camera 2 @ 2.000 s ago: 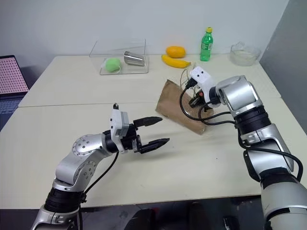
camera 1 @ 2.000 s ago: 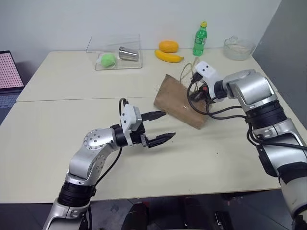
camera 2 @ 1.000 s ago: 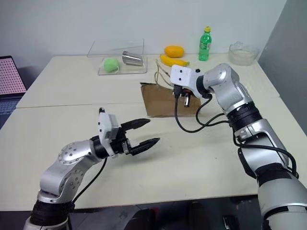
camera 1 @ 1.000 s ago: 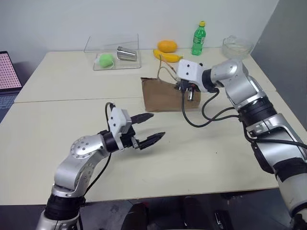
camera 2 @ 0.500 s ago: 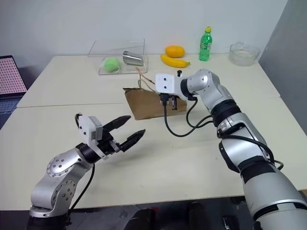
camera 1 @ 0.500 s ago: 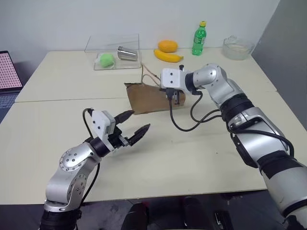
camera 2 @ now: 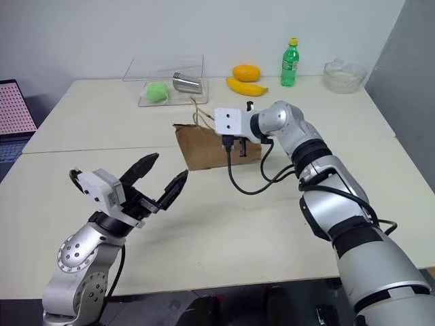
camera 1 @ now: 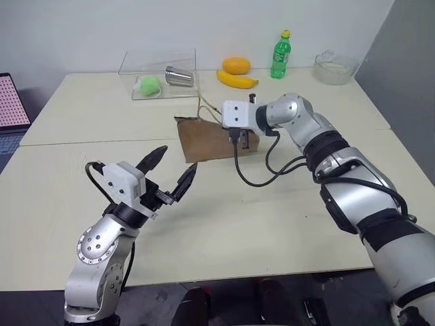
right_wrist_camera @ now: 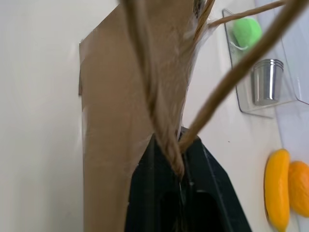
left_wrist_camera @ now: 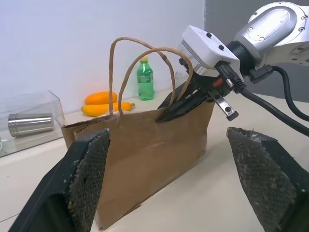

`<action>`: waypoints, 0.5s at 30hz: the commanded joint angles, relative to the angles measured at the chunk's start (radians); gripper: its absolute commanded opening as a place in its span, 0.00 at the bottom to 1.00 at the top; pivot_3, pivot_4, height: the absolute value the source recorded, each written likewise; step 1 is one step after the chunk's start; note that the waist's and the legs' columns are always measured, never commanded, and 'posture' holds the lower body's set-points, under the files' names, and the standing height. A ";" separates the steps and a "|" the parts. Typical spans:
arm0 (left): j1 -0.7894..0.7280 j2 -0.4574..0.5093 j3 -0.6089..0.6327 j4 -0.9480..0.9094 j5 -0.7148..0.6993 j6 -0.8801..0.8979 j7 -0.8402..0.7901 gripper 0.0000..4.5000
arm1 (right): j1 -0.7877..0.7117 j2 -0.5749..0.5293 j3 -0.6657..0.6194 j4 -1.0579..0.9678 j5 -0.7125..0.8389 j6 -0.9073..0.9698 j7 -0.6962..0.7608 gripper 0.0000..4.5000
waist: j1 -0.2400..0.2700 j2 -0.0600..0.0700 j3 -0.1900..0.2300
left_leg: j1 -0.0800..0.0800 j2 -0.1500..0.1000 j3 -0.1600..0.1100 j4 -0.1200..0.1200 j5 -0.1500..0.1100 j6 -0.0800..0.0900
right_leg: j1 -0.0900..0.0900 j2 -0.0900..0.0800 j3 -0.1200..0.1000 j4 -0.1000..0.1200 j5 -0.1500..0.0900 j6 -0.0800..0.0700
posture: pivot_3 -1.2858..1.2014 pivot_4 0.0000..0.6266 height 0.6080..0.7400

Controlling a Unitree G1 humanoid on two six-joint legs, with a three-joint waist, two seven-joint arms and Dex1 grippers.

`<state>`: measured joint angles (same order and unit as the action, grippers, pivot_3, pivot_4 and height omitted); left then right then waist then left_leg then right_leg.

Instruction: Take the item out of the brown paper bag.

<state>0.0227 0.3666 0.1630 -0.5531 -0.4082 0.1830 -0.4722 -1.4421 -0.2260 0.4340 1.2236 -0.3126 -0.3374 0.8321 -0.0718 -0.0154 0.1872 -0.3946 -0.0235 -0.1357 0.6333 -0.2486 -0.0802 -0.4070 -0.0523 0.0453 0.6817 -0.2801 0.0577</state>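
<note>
At mid-table, the brown paper bag [camera 1: 212, 139] is standing upright, long axis running left-right. In the right wrist view, the right gripper [right_wrist_camera: 169, 166] is pinching a bag handle [right_wrist_camera: 161, 130]. The left gripper [camera 1: 170, 170] is gaping wide, empty.

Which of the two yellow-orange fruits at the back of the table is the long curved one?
The banana, lying in front of the rounder orange fruit. It is yellow, long and curved; the other is a plump oval.
</note>
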 commanded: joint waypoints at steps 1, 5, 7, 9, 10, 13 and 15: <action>-0.006 0.000 -0.011 -0.039 0.018 -0.030 0.007 0.90 | -0.060 -0.002 -0.027 -0.003 -0.009 -0.014 -0.015 0.29 | 0.000 0.000 0.000 | 0.000 0.000 0.000 0.000 0.000 0.000 | 0.000 0.000 0.000 0.000 0.000 0.000 | 0.52 0.24 1.00; -0.018 0.003 -0.025 -0.027 0.029 -0.039 0.003 0.90 | -0.071 -0.012 -0.041 0.000 -0.006 0.005 0.021 0.61 | 0.000 0.000 0.000 | 0.000 0.000 0.000 0.000 0.000 0.000 | 0.000 0.000 0.000 0.000 0.000 0.000 | 0.52 0.24 1.00; -0.031 0.003 -0.034 -0.017 0.031 -0.042 -0.001 0.90 | -0.080 -0.027 -0.065 0.000 0.011 0.039 0.054 0.79 | 0.000 0.000 0.000 | 0.000 0.000 0.000 0.000 0.000 0.000 | 0.000 0.000 0.000 0.000 0.000 0.000 | 0.52 0.24 1.00; -0.044 0.003 -0.041 -0.007 0.032 -0.045 -0.005 0.90 | -0.090 -0.045 -0.099 -0.004 0.042 0.095 0.102 0.94 | 0.000 0.000 0.000 | 0.000 0.000 0.000 0.000 0.000 0.000 | 0.000 0.000 0.000 0.000 0.000 0.000 | 0.52 0.24 1.00; -0.048 0.004 -0.043 -0.004 0.033 -0.045 -0.007 0.90 | -0.092 -0.052 -0.116 -0.008 0.056 0.123 0.127 1.00 | 0.000 0.000 0.000 | 0.000 0.000 0.000 0.000 0.000 0.000 | 0.000 0.000 0.000 0.000 0.000 0.000 | 0.52 0.24 1.00; -0.065 0.010 -0.058 0.010 0.046 -0.042 -0.013 0.90 | -0.095 -0.080 -0.182 -0.033 0.112 0.230 0.180 1.00 | 0.000 0.000 0.000 | 0.000 0.000 0.000 0.000 0.000 0.000 | 0.000 0.000 0.000 0.000 0.000 0.000 | 0.52 0.24 1.00; -0.077 0.011 -0.065 0.023 0.056 -0.040 -0.011 0.90 | -0.096 -0.100 -0.228 -0.048 0.148 0.312 0.190 1.00 | 0.001 0.000 0.000 | 0.000 0.000 0.000 0.000 0.000 0.001 | 0.000 0.000 0.000 0.000 0.000 0.000 | 0.52 0.24 1.00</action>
<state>-0.0405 0.3694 0.1019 -0.5201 -0.3656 0.1638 -0.4812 -1.5037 -0.3101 0.2522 1.2189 -0.2106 -0.0813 1.0050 -0.0712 -0.0155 0.1872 -0.3946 -0.0237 -0.1358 0.6333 -0.2490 -0.0796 -0.4066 -0.0523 0.0452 0.6816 -0.2800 0.0577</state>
